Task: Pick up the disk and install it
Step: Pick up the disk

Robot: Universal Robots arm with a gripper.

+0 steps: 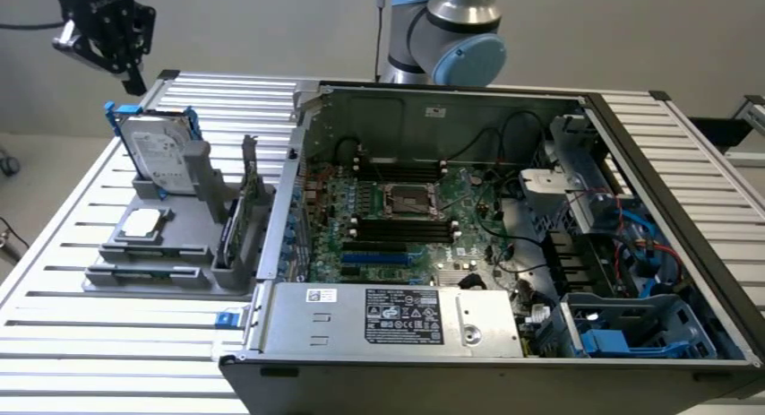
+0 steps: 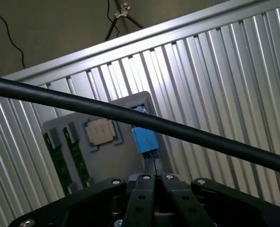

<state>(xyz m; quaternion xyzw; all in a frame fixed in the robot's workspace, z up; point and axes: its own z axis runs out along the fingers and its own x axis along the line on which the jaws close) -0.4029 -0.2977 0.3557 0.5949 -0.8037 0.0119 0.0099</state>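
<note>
The task is judged to be at its very start. The disk [image 1: 161, 146] is seen standing upright in a grey holder [image 1: 179, 254] on the table [image 1: 72, 343] at the left of the exterior frame, apart from the open computer case [image 1: 478, 227] at centre and right. The hand [image 1: 129, 73] is held above the disk at the upper left, its fingers pressed together with nothing gripped, so neither pick-up nor installation is yet done.
</note>
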